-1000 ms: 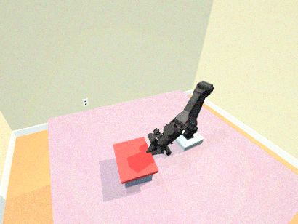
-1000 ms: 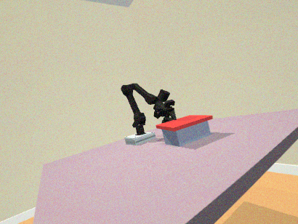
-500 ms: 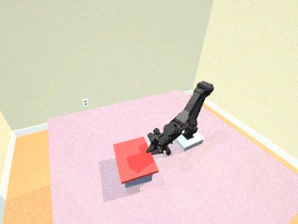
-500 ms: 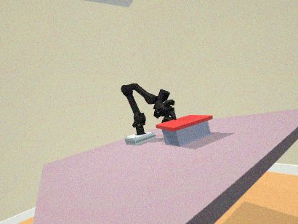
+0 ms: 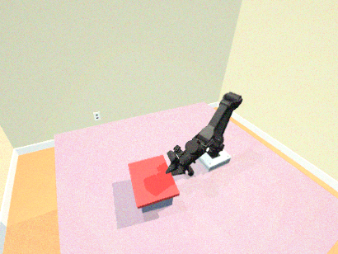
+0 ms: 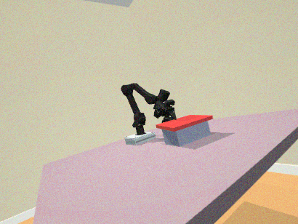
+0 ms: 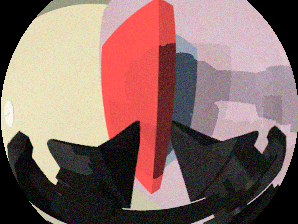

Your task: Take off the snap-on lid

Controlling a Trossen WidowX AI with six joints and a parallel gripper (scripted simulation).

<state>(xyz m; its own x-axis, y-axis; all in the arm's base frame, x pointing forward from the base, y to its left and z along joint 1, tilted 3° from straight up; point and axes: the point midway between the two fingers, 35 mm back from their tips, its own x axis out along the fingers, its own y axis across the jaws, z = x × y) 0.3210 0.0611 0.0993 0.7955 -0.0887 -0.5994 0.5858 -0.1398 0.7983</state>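
The red lid (image 5: 144, 177) (image 6: 185, 122) (image 7: 130, 75) lies right side up over the blue-grey storage box (image 5: 158, 204) (image 6: 192, 134) (image 7: 185, 75), overhanging its walls. No clear gap shows between lid and box. My gripper (image 5: 169, 171) (image 6: 174, 119) (image 7: 154, 125) is open around the lid's edge on the side facing the arm's base. In the wrist view one finger is at the lid's top face and the other at its underside, beside the box wall. The far finger's place at the lid is hidden in the top and exterior views.
The arm's pale base (image 5: 218, 161) (image 6: 139, 138) stands on the pink table (image 5: 247, 198) (image 6: 127, 182), a short way from the box. The arm arches from it to the lid's near edge. The table's dark edge (image 6: 251, 180) runs along the right in the exterior view.
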